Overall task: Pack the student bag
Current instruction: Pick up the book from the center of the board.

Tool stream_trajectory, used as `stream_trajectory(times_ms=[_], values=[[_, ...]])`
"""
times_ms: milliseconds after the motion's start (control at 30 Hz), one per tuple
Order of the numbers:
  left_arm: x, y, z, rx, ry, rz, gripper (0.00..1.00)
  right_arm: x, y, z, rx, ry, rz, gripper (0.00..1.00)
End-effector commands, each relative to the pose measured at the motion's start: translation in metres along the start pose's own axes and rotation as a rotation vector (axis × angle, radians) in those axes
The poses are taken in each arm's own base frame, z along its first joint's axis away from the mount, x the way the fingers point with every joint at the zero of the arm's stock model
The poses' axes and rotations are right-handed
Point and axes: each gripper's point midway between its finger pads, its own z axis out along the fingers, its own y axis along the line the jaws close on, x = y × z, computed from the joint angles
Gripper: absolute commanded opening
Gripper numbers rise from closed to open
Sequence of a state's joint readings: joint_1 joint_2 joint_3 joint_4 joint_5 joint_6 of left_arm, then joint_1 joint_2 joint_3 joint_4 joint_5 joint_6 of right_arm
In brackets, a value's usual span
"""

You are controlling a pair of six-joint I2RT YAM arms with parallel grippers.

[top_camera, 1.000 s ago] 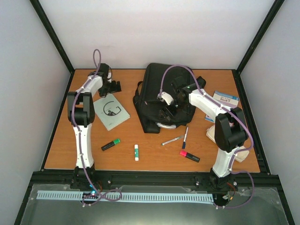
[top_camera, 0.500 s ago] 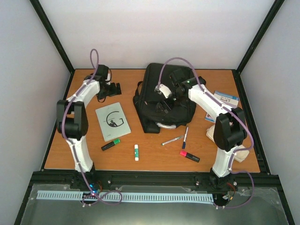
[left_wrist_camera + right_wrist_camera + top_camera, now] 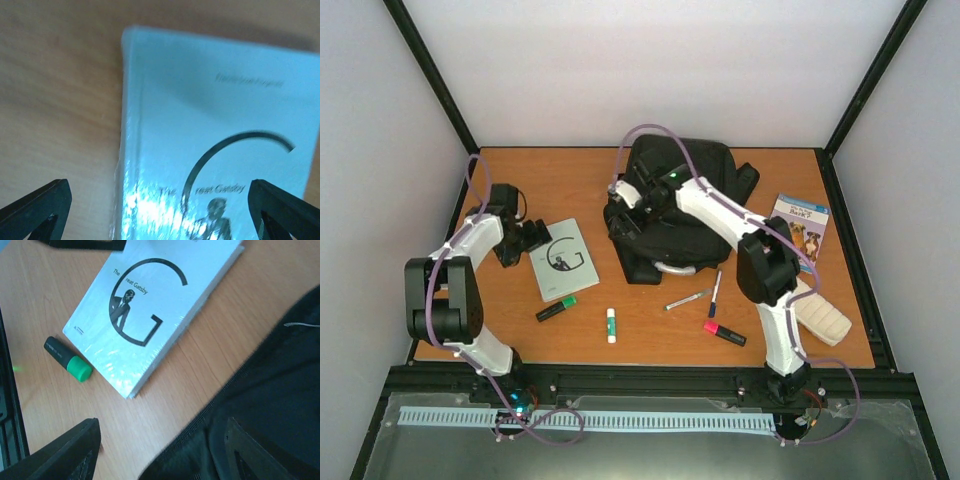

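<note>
Top external view, from the left: the left gripper (image 3: 527, 237) sits low at the far-left corner of the pale Gatsby book (image 3: 560, 258), which lies flat on the table (image 3: 520, 190). In the left wrist view its jaws stand wide apart with the book's cover (image 3: 210, 130) between them and nothing pinched. Just nearer lie a green highlighter (image 3: 556, 308) and a glue stick (image 3: 611, 324), both loose on the wood.

Next comes the right gripper (image 3: 620, 208), reaching across to the left edge of the student bag (image 3: 680, 200). The bag lies in the middle of the table towards the back. The right wrist view shows its jaws parted, straddling the bag's black fabric edge (image 3: 270, 405) and bare table, clamped on nothing.

The step looks like opening the bag while the book is fetched. To do it well, the right arm should pinch a seam or zip pull, not loose cloth, and lift only once the hold is firm. The left should take the book by one edge

Farther right, two pens (image 3: 700, 296), a red highlighter (image 3: 724, 332) and a blue book (image 3: 798, 225) wait
</note>
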State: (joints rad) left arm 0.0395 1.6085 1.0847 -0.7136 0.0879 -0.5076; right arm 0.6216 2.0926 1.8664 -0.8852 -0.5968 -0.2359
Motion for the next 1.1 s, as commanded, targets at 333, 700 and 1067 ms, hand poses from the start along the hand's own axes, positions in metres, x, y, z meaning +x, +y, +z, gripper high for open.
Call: stream_trajectory(times_ms=[333, 700, 1067], values=[[0.056, 0.024, 0.034, 0.022, 0.095, -0.158, 0.99, 0.014, 0.011, 0.108, -0.089, 0.119, 0.078, 0.65], [0.080, 0.032, 0.048, 0.032, 0.134, -0.160, 0.99, 0.043, 0.001, 0.147, -0.032, 0.213, 0.076, 0.47], [0.094, -0.005, 0.054, 0.271, 0.200, -0.153, 0.99, 0.083, -0.014, 0.175, -0.011, 0.322, 0.124, 0.32]])
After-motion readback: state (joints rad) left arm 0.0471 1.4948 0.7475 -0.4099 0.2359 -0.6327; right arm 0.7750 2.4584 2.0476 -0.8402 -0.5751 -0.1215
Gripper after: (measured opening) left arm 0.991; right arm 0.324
